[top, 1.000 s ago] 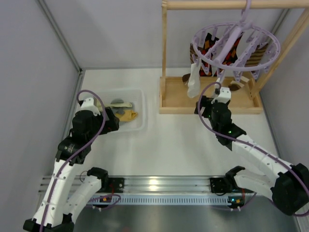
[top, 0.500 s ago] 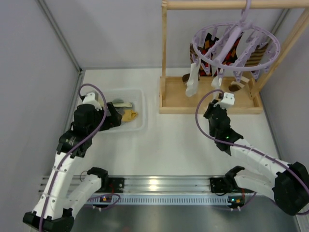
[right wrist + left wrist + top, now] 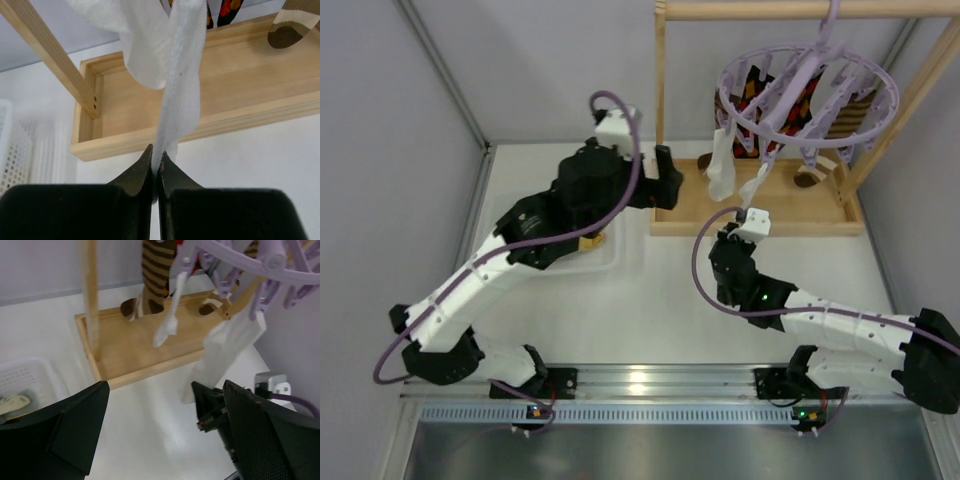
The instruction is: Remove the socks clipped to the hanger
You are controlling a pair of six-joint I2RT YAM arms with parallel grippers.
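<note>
My right jaws are pinched shut on the white sock (image 3: 180, 90), whose top looks clipped to the lavender hanger (image 3: 272, 261). Next: tug down off its peg. Left jaws are open, empty.

Overhead view looks down from behind; both wrist views face forward, close, sharing the wooden rack base (image 3: 820, 208).
</note>
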